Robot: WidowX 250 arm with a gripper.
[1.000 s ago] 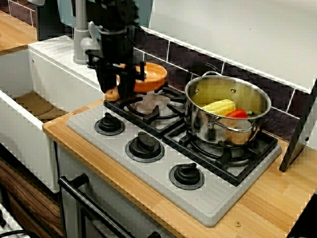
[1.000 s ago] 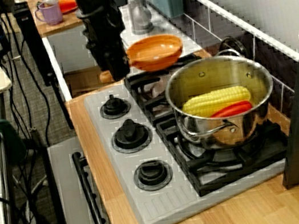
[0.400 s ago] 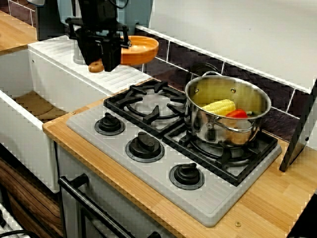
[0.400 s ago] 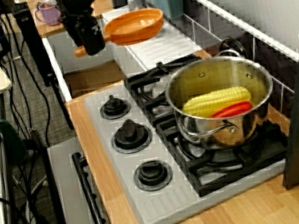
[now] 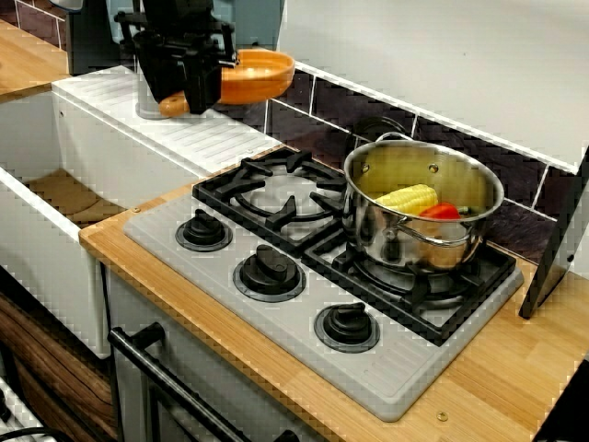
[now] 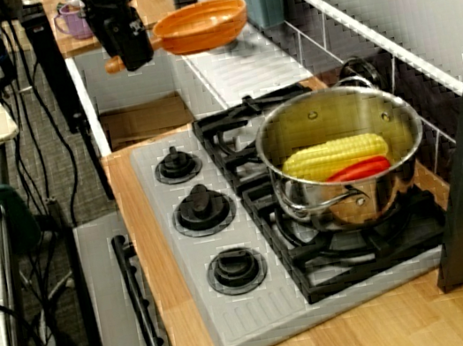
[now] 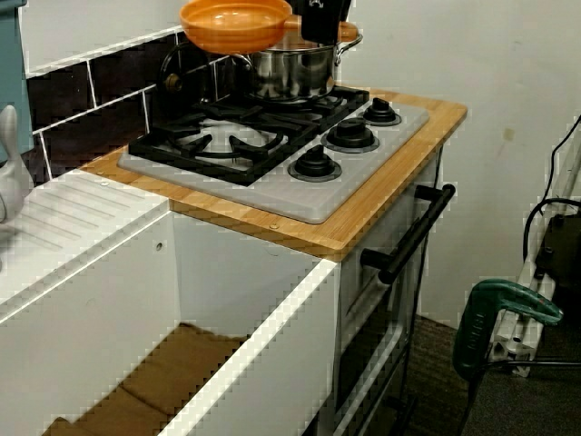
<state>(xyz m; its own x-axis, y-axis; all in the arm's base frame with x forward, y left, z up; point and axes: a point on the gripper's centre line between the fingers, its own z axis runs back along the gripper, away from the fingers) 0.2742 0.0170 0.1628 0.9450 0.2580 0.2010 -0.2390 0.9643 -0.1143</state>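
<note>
- The tool [image 5: 189, 81] sits in the upper left of the view across the stove. Its black fingers are clamped on the wooden handle of the orange pan [image 5: 260, 75].
- The handle's rounded end pokes out below and to the left of the tool.
- The orange pan hangs in the air, roughly level and open side up, touching nothing but the tool. It is high above the left end of the stove [image 5: 304, 318].
- In the view along the stove, the tool [image 6: 130, 46] is at the top left and the orange pan [image 6: 204, 25] sticks out to its right.
- In the view from the sink end, the orange pan [image 7: 234, 24] is at the top centre. The tool [image 7: 320, 20] is just to its right, cut off by the frame edge.
- A steel pot [image 5: 416, 247] stands on the right rear burner, well apart from the orange pan.
- Inside the steel pot lie a corn cob [image 5: 407, 197] and a red pepper [image 5: 440, 211], touching each other.
- Three black knobs [image 5: 269, 269] run along the front of the stove.
- The stove is set into a wooden counter [image 5: 502, 378].
- A white sink [image 5: 55, 198] fills the left edge, with a grey tap [image 5: 147, 87] behind the tool.
</note>
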